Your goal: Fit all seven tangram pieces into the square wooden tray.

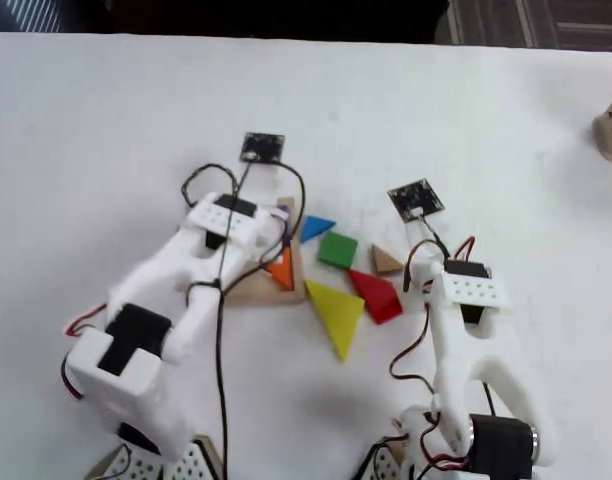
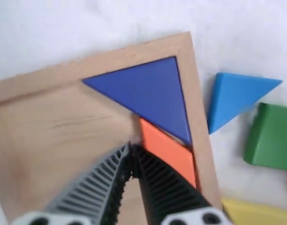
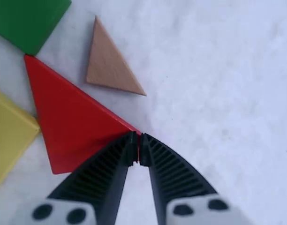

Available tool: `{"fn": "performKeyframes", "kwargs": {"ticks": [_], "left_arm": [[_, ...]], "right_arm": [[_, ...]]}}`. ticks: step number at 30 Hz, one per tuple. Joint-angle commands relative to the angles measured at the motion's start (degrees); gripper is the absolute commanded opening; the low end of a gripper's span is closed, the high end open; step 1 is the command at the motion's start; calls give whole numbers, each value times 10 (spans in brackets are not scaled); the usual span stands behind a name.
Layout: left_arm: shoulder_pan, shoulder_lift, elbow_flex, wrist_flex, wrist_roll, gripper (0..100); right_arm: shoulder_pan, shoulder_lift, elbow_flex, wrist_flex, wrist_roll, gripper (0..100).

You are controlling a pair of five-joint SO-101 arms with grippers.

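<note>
The red wooden triangle (image 3: 73, 126) seemed stiff and light, wanting an edge pinch; left gripper (image 2: 132, 161) and right gripper (image 3: 137, 150) were closed, empty.

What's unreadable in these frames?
High view: the left arm covers most of the wooden tray, so its contents are unclear.
Left wrist view: the left gripper hides part of the orange piece; edges cut off the tray and yellow piece.
Right wrist view: the right gripper overlaps the red triangle's corner; contact unclear.
</note>
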Motion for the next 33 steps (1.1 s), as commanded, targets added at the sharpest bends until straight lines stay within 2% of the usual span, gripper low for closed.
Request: {"fn": "performKeyframes", "kwargs": {"ticks": [1,6,17,25,33], "left_arm": [[31,1,-13,7,10,22],[31,4,-24,6,54,22],[28,0,-25,13,56,22],[15,-64,-23,76,53,22],[26,-80,76,7,53,22]], "right_arm": [[7,-19,1,-5,7,18],[7,-19,1,-5,7,18],[7,-19,1,-5,7,18],[7,-18,1,-5,7,18],[7,-17,1,-5,7,18]]}}
